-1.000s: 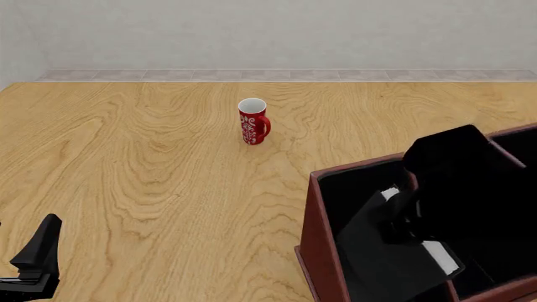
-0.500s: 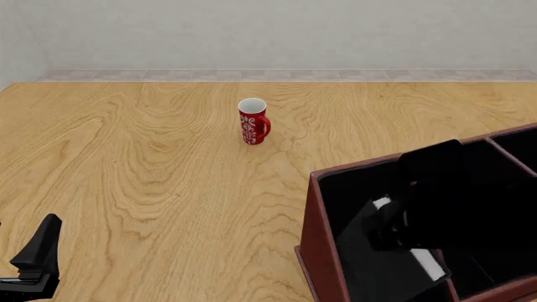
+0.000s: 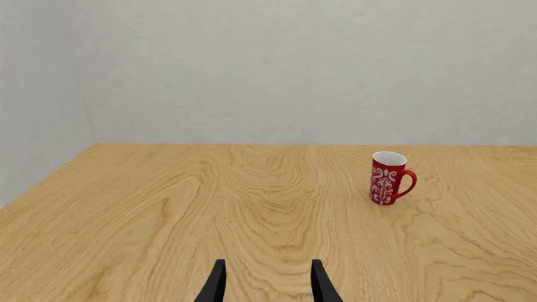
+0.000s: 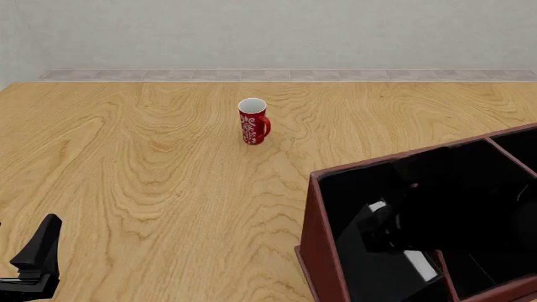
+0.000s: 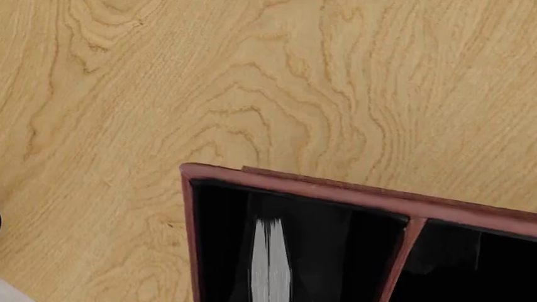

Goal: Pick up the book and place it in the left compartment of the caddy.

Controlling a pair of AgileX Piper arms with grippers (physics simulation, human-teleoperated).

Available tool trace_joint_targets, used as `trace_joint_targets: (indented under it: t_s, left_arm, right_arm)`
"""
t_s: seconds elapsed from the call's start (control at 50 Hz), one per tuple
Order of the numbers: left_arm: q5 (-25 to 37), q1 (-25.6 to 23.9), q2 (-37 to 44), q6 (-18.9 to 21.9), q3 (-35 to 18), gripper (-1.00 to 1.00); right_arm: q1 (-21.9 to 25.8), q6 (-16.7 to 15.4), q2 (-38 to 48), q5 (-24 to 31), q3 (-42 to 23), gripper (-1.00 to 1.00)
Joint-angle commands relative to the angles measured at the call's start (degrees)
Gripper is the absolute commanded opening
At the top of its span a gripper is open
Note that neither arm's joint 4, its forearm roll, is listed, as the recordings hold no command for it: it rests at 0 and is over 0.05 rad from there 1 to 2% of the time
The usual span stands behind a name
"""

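The right pincer (image 4: 394,226) is reaching down inside the large dark reddish-brown wooden caddy (image 4: 323,236), black against the black lining, with its fingers pinching the book. It is sitting in the wide, deep left compartment (image 4: 353,195), the bay along the caddy's leftmost wall. The thin black hardcover book (image 4: 415,264) with white page edges is held by the right pincer, being lowered into that same compartment; only its pale page edges are showing clearly in the front view. In the right wrist view the book (image 5: 270,261) is appearing as a white strip of page edges inside the left compartment (image 5: 222,245), near the caddy's (image 5: 336,189) outer wall, with a thin wooden divider on the far side of it. The pincer is holding the book.

The left pincer (image 4: 38,251) is hanging low over the light wooden bench (image 4: 151,170), well apart from the caddy, with its two dark fingers (image 3: 216,286) spread and nothing between them. Ahead of this pincer, and off toward the caddy's side, a tall red mug with white patterning (image 3: 388,178) is standing upright on the bench (image 3: 210,201). In the front view the mug (image 4: 251,121) is standing well beyond both pincers.
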Motion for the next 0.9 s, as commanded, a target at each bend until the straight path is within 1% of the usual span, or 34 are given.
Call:
trace_joint_targets:
  t_s: [0.02, 0.34, 0.64, 0.68, 0.7, 0.9]
  left_arm:
    - [0.0, 0.0, 0.0, 0.0, 0.0, 1.0]
    - [0.0, 0.0, 0.0, 0.0, 0.0, 1.0]
    - [0.0, 0.0, 0.0, 0.0, 0.0, 1.0]
    - [0.0, 0.0, 0.0, 0.0, 0.0, 1.0]
    - [0.0, 0.0, 0.0, 0.0, 0.0, 1.0]
    - [0.0, 0.0, 0.0, 0.0, 0.0, 1.0]
  right_arm:
    - [-0.6, 0.5, 1.1, -1.6, 0.5, -1.0]
    - [-0.4, 0.6, 3.0, -4.6, 2.3, -1.0]
    - [-0.9, 1.2, 3.3, -5.3, 3.8, -1.0]
    - [-0.6, 1.7, 3.3, -5.3, 4.0, -1.0]
    - [-0.4, 2.2, 3.2, -5.1, 4.3, 1.0]
    - [-0.4, 2.2, 3.0, -5.0, 4.1, 1.0]
